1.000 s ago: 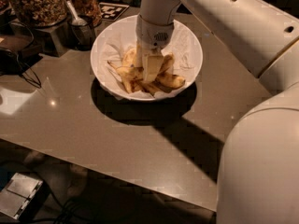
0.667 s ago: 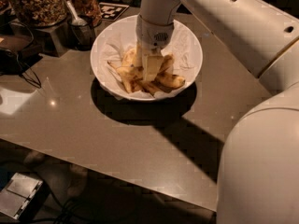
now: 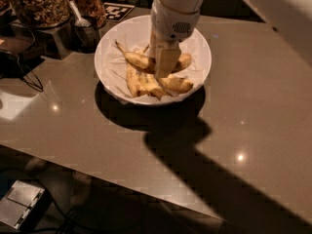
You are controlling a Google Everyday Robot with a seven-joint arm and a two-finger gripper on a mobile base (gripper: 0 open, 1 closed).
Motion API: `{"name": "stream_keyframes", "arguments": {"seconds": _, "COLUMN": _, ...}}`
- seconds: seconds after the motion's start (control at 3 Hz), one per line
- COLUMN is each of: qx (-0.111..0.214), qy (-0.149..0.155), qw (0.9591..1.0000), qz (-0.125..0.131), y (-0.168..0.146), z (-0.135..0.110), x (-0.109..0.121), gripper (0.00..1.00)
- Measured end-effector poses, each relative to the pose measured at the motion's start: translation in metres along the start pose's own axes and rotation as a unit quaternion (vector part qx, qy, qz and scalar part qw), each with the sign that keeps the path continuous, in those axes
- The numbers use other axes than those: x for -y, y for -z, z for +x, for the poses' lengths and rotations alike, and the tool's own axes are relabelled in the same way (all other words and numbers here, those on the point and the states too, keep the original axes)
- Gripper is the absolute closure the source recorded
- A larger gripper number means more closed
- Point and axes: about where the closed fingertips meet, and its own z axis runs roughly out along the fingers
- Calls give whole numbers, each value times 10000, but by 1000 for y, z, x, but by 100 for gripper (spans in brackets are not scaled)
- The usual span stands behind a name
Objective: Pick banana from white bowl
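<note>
Brown glossy bench (image 3: 73, 130) fills the near part of the view, and the arm's dark shadow lies across it. Behind it stands the white bowl (image 3: 105, 77), lined with crumpled paper (image 3: 127, 33). Several bananas lie inside.

The shorter bananas (image 3: 146, 84) lie at the near side of the bowl. The banana (image 3: 137, 60) hangs in the gripper, lifted off the others. Its thin dark stem points up and to the left, and its other end comes out on the right of the gripper (image 3: 164, 67).

The gripper comes down from above and stands over the middle of this banana. It holds the banana between its fingers. The gripper is closed and already presses the fruit.

In my judgement the banana is light and soft, and its ripe skin bruises easily. The best hold is across the thick middle, with gentle force. The stem is too thin, and it may tear. The paper below can slide and lift together with the fruit.

At the far left, beyond the bowl, stand glass jars (image 3: 36, 4) of nuts.
</note>
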Motion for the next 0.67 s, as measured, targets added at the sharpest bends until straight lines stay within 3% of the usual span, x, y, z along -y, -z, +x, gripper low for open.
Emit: {"name": "stream_keyframes", "arguments": {"seconds": 0.67, "qx": -116, "qy": -491, "qw": 9974, "qz": 510, "y": 60, "z": -16, "x": -57, "gripper": 100}}
